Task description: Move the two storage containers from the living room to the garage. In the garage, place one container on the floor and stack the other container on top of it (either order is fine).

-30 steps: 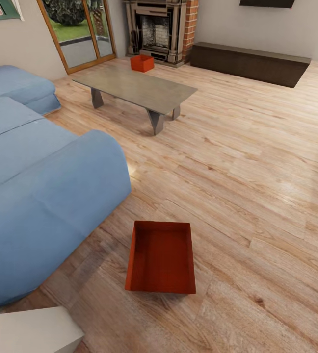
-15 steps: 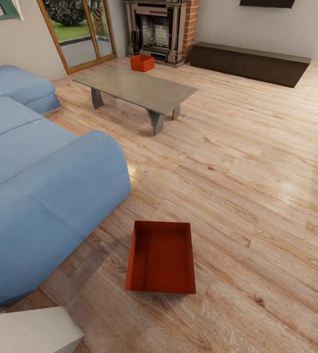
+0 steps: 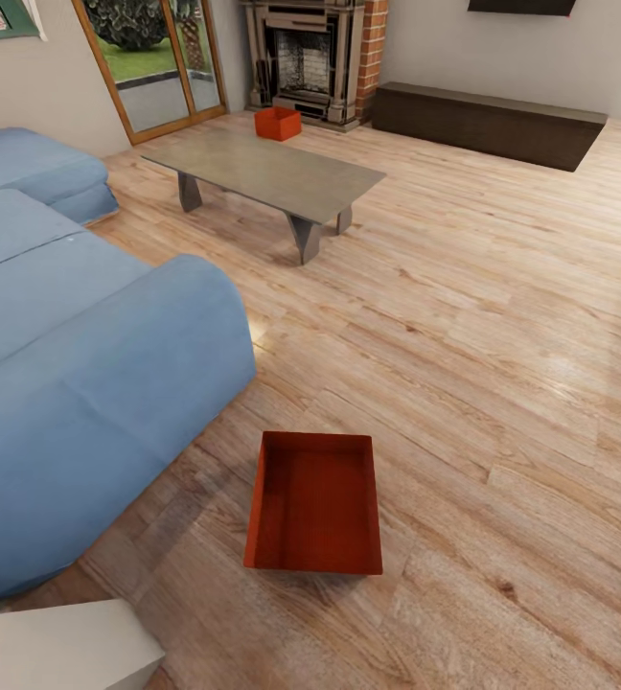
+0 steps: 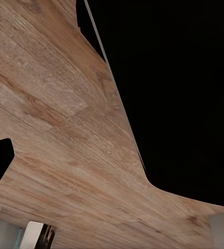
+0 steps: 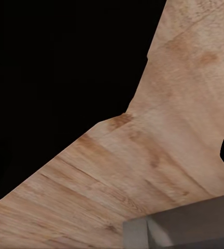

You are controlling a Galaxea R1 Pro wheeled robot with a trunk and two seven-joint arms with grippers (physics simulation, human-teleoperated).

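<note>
Storage containers: two red-orange open-top bins, both on the wood plank floor (image 3: 502, 316) of the living room.

Hands: neither hand can be made out with any certainty. Left wrist view shows wood planks (image 4: 65, 155) under a large black shape, with small grey and dark pieces at the frame edge; right wrist view shows planks (image 5: 158, 166), a black mass and a grey block at the edge. Whether either hand is released or clenched cannot be told. Nothing is seen held.

Near bin (image 3: 315, 501): lies flat on the planks directly ahead of the robot, low in the head view, opening up, inside bare. Long side runs away from the camera. It sits just beside the rounded end of the blue sofa (image 3: 71, 383), apart from it, not touching. A pale grey-white block (image 3: 57, 647) occupies the lower left corner of the head view.

Far bin (image 3: 278, 123): stands upright on the floor beyond the far end of the low grey desk (image 3: 267, 172), in front of the fireplace (image 3: 306, 57). Well apart from the near bin, with the desk between.

Surroundings: brick column (image 3: 373, 48) beside the fireplace, long dark low cabinet (image 3: 488, 125) along the right wall, wood-framed glass door (image 3: 157, 62) at upper left with greenery behind it.
</note>
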